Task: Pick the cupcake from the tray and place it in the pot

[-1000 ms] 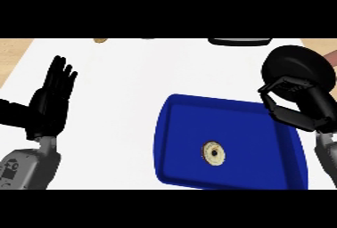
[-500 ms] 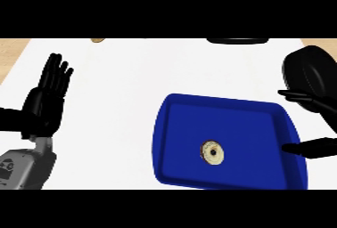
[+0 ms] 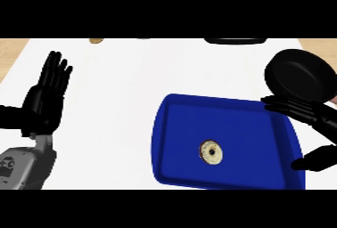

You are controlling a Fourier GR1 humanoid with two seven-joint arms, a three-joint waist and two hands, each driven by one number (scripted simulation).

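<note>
On the blue tray: cupcake, untouched. Right hand spread open above tray's right rim, perhaps grazing black pot. Left hand flat, open.

Your left black robot hand rests open at the view's left, fingers straight and pointing up, above its grey forearm. Your right black robot hand is at the right edge, fingers extended leftward, thumb spread apart below them.

Small round cupcake seen from above, pale rim and dark centre, upright on the blue tray slightly left of its middle toward the near edge, black round pot beyond the tray's far right corner
</note>
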